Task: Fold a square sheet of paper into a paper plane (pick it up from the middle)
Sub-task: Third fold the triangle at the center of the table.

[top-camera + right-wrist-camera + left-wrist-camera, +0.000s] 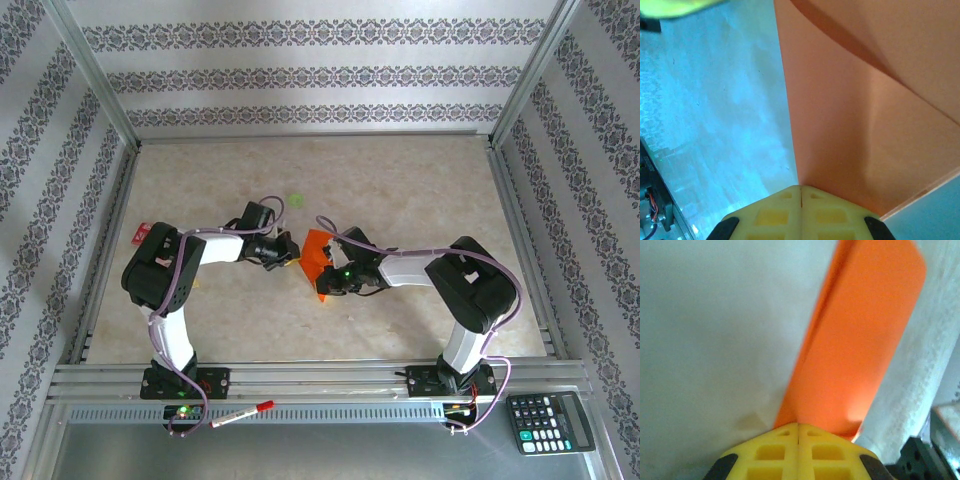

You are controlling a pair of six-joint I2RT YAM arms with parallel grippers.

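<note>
The square sheet of paper (316, 248) is bright orange and lies creased on the table's middle, with a narrow strip of it running toward the near side. My left gripper (289, 252) is shut at the sheet's left edge. In the left wrist view its yellow tips (798, 425) meet the paper (860, 340) right where a crease ends. At the sheet's near right side, my right gripper (329, 281) is also shut. Its tips (800, 187) touch the left edge of the paper (865, 125), where a folded flap crosses above. I cannot tell whether either gripper pinches the paper or presses on it.
A small red card (143, 233) lies at the left rail and a tiny green spot (295, 200) sits behind the sheet. A red-capped pen (243, 415) and a calculator (548, 422) rest on the front ledge. Metal rails border the table (420, 190).
</note>
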